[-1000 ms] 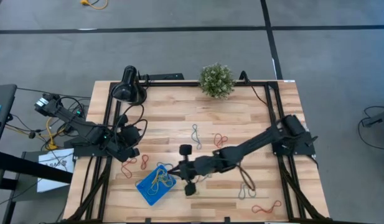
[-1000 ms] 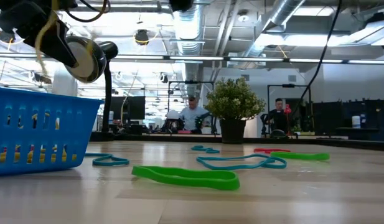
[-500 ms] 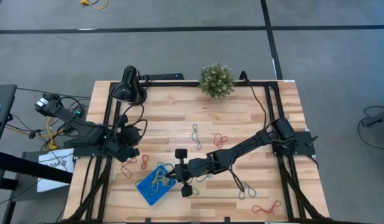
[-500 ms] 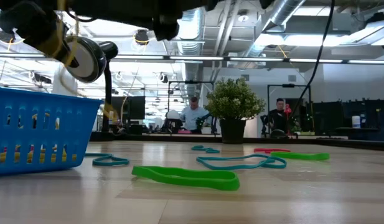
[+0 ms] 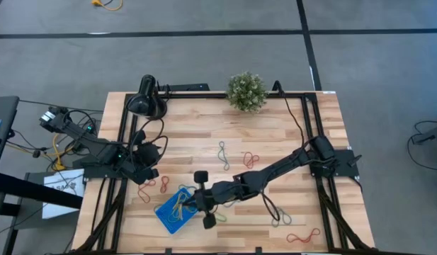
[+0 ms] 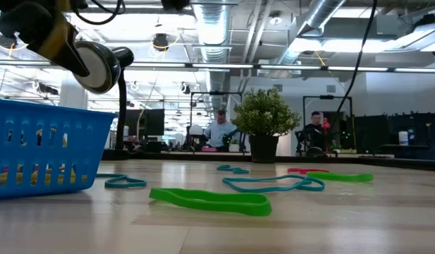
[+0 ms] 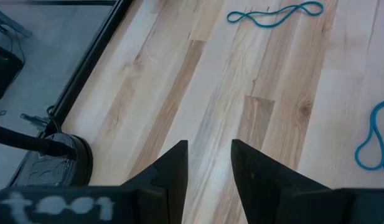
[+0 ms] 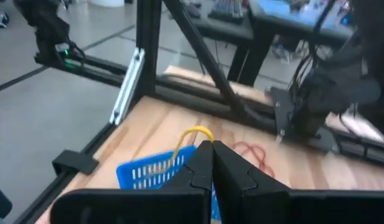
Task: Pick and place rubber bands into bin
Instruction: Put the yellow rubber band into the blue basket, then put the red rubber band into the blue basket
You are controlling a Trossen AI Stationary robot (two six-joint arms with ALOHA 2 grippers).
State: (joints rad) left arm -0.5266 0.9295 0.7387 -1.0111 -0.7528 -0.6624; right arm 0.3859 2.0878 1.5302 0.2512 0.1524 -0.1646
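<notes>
My right gripper [image 5: 191,200] reaches in from the table's right and hovers over the right end of the blue bin [image 5: 173,212]. It is shut on a yellow rubber band [image 8: 193,133]. The bin [image 8: 152,171] rests flat on the wood near the near edge, with several bands inside. Loose rubber bands lie flat on the table: red ones [image 5: 150,187] left of the bin, a red one [image 5: 251,159] and a grey-blue one [image 5: 223,154] at mid-table, a green one [image 6: 211,200] in the low view. My left gripper [image 7: 210,167] waits open at the left edge. My right gripper pinches the yellow rubber band between its two shut fingertips [image 8: 204,154]. A loop of the band [image 8: 182,144] arches out ahead of the tips and droops toward the bin. The fingers slant down from the table's right. Whether the band's lower end touches the bin, I cannot tell.
A black lamp [image 5: 146,99] stands at the far left corner and a small potted plant [image 5: 246,91] at the far edge. More bands lie near the near right corner [image 5: 303,236]. Black frame rails run along both table sides. People sit far behind the table.
My right gripper, still shut on the yellow band, has moved toward the table's left and slightly nearer, from beside the bin's right end to over it. The band has travelled with it.
</notes>
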